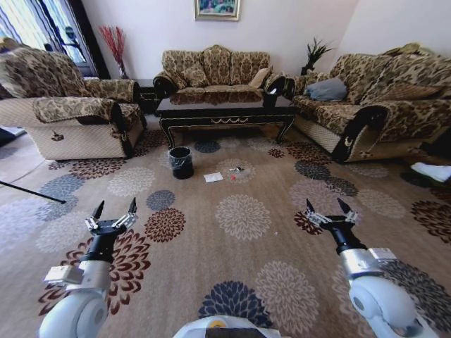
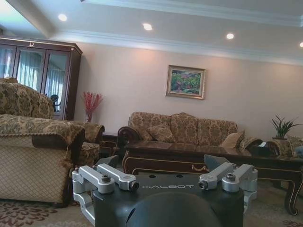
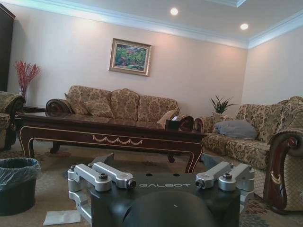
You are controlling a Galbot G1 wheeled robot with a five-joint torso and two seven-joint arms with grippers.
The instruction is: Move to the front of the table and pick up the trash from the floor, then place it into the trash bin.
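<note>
1. While the robot faces a carpeted living room, the table (image 1: 224, 113) of glossy dark wood stands well ahead, in front of the middle sofa (image 1: 215, 70).
2. Both arms are held low at the near edge of the head view: the left gripper (image 1: 113, 209) and the right gripper (image 1: 328, 207) each hang above the flowered carpet (image 1: 243, 218) with fingers spread apart and nothing between them.
3. Near the table's front rail, the trash bin (image 1: 181, 162), black with a crinkly liner, sits on the carpet.
4. Just beside the bin lies the trash (image 1: 213, 177), a flat white paper sheet, with a few tiny scraps (image 1: 235, 170) near it toward the table.
5. From the right wrist view, the bin (image 3: 17, 184) and the paper (image 3: 61, 217) appear apart on the floor before the table (image 3: 109, 135).
</note>
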